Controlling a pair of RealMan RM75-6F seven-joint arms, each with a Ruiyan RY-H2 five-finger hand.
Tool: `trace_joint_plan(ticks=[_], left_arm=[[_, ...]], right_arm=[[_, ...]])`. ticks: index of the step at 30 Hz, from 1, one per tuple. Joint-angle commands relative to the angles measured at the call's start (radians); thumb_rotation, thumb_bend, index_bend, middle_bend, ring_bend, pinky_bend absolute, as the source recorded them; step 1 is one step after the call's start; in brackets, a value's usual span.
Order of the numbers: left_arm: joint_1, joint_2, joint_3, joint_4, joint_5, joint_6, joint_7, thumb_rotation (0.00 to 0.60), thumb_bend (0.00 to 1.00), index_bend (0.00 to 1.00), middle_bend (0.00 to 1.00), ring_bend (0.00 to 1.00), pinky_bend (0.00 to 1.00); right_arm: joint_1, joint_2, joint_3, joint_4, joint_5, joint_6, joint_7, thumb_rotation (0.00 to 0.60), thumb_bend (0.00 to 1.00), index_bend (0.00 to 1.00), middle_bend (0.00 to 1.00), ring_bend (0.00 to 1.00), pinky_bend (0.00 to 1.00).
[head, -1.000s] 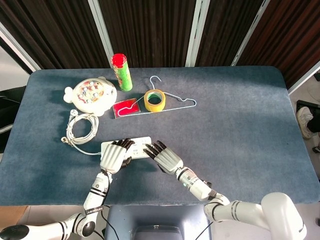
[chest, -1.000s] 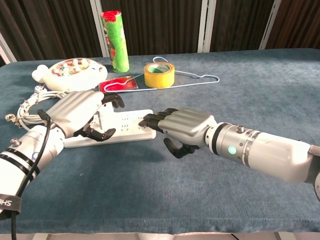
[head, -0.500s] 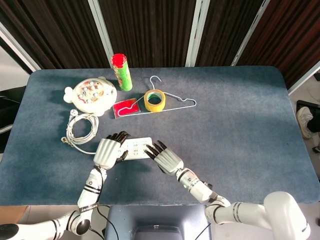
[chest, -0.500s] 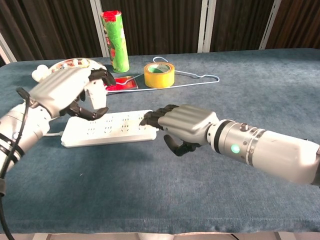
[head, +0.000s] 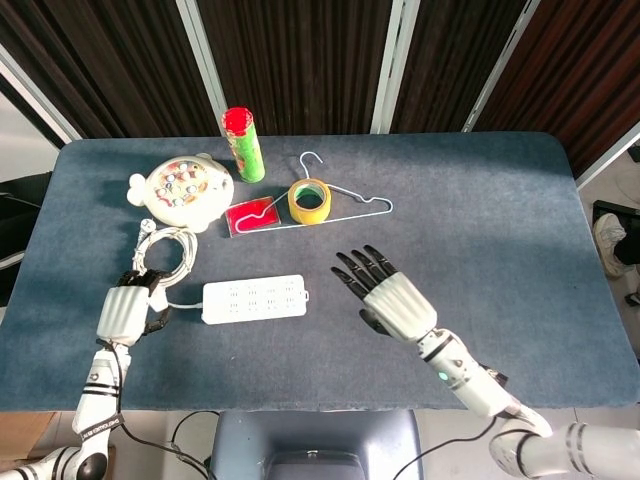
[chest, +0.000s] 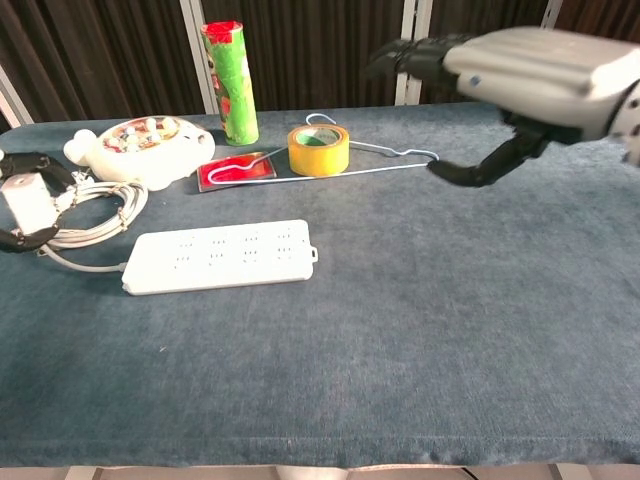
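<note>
A white power strip (head: 254, 298) (chest: 220, 256) lies flat on the blue table, free of both hands. Its white cable (head: 165, 255) (chest: 95, 212) is coiled to its left. My left hand (head: 128, 308) (chest: 22, 203) hovers at the table's left side beside the coil, fingers loosely bent and apart, holding a small white plug adapter. To the right of the strip, my right hand (head: 385, 293) (chest: 510, 72) is raised above the table with its fingers spread and empty.
At the back left are a white fishing-game toy (head: 182, 188) (chest: 140, 148), a green can with a red lid (head: 242, 145) (chest: 228, 68), a red card (head: 252, 215) (chest: 238, 170), a yellow tape roll (head: 309, 200) (chest: 318, 150) and a wire hanger (head: 345, 203) (chest: 400, 155).
Both hands have left the power strip. The left hand drew back to the left by the cable; the right hand rose and moved right. The strip stayed put.
</note>
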Motion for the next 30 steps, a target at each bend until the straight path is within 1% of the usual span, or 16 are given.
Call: trace_joint_plan(ticks=[1,4,5,7,10,12,14,16,17,19,20,21,22,24,27,30], left_arm=[[0.023,-0.006,0.011,0.070,-0.039,-0.046,-0.078,0.600,0.41,0.24,0.33,0.30,0.16],[0.023,-0.028,0.020,0.124,-0.047,-0.091,-0.133,0.600,0.39,0.18,0.28,0.23,0.10],[0.021,-0.031,0.022,0.136,-0.050,-0.109,-0.146,0.600,0.39,0.14,0.25,0.18,0.07],[0.017,-0.032,0.025,0.147,-0.044,-0.122,-0.156,0.600,0.39,0.08,0.18,0.11,0.06],[0.014,-0.018,0.034,0.133,-0.043,-0.147,-0.157,0.600,0.38,0.01,0.07,0.02,0.06],[0.016,-0.001,0.034,0.109,-0.040,-0.152,-0.168,0.600,0.38,0.00,0.04,0.01,0.06],[0.022,0.014,0.037,0.091,-0.021,-0.132,-0.169,0.600,0.38,0.00,0.01,0.00,0.06],[0.036,0.043,0.036,0.049,0.010,-0.090,-0.184,0.600,0.37,0.00,0.00,0.00,0.06],[0.045,0.060,0.036,0.026,0.031,-0.060,-0.191,0.600,0.37,0.00,0.00,0.00,0.06],[0.075,0.102,0.042,-0.030,0.102,0.038,-0.196,0.600,0.38,0.00,0.00,0.00,0.06],[0.091,0.120,0.049,-0.051,0.141,0.087,-0.199,0.600,0.39,0.00,0.01,0.00,0.06],[0.116,0.142,0.065,-0.081,0.191,0.149,-0.211,0.600,0.39,0.00,0.01,0.00,0.06],[0.135,0.162,0.081,-0.102,0.225,0.185,-0.216,0.600,0.40,0.00,0.02,0.00,0.06],[0.183,0.213,0.128,-0.145,0.274,0.242,-0.195,0.600,0.40,0.00,0.02,0.00,0.06],[0.242,0.257,0.176,-0.168,0.279,0.278,-0.161,0.600,0.40,0.00,0.01,0.00,0.06],[0.263,0.285,0.196,-0.181,0.256,0.256,-0.152,0.600,0.40,0.00,0.00,0.00,0.06]], right_arm=[[-0.059,0.087,-0.038,-0.067,-0.063,0.062,0.046,0.600,0.51,0.00,0.09,0.00,0.00],[-0.073,0.110,-0.048,-0.073,-0.065,0.062,0.038,0.600,0.51,0.00,0.08,0.00,0.00],[-0.077,0.115,-0.050,-0.074,-0.058,0.057,0.035,0.600,0.51,0.00,0.08,0.00,0.00],[-0.081,0.121,-0.054,-0.073,-0.049,0.047,0.026,0.600,0.51,0.00,0.07,0.00,0.00],[-0.091,0.133,-0.063,-0.073,-0.036,0.035,0.011,0.600,0.51,0.00,0.06,0.00,0.00],[-0.101,0.141,-0.066,-0.074,-0.032,0.039,0.011,0.600,0.51,0.00,0.06,0.00,0.00],[-0.114,0.154,-0.073,-0.077,-0.028,0.044,0.017,0.600,0.51,0.00,0.06,0.00,0.00],[-0.135,0.181,-0.086,-0.090,-0.011,0.047,0.012,0.600,0.48,0.00,0.05,0.00,0.00],[-0.148,0.200,-0.096,-0.103,0.006,0.047,0.001,0.600,0.47,0.00,0.04,0.00,0.00],[-0.191,0.254,-0.123,-0.144,0.049,0.060,-0.043,0.600,0.46,0.00,0.02,0.00,0.00],[-0.216,0.275,-0.136,-0.158,0.062,0.081,-0.062,0.600,0.45,0.00,0.01,0.00,0.00],[-0.255,0.293,-0.154,-0.167,0.069,0.121,-0.074,0.600,0.43,0.00,0.01,0.00,0.00],[-0.287,0.298,-0.165,-0.162,0.066,0.158,-0.071,0.600,0.39,0.00,0.01,0.00,0.00],[-0.366,0.291,-0.190,-0.114,0.051,0.254,-0.034,0.600,0.31,0.00,0.00,0.00,0.00],[-0.479,0.249,-0.199,0.006,0.065,0.385,0.086,0.600,0.23,0.00,0.00,0.00,0.00],[-0.555,0.224,-0.176,0.087,0.127,0.449,0.238,0.600,0.21,0.00,0.00,0.00,0.00]])
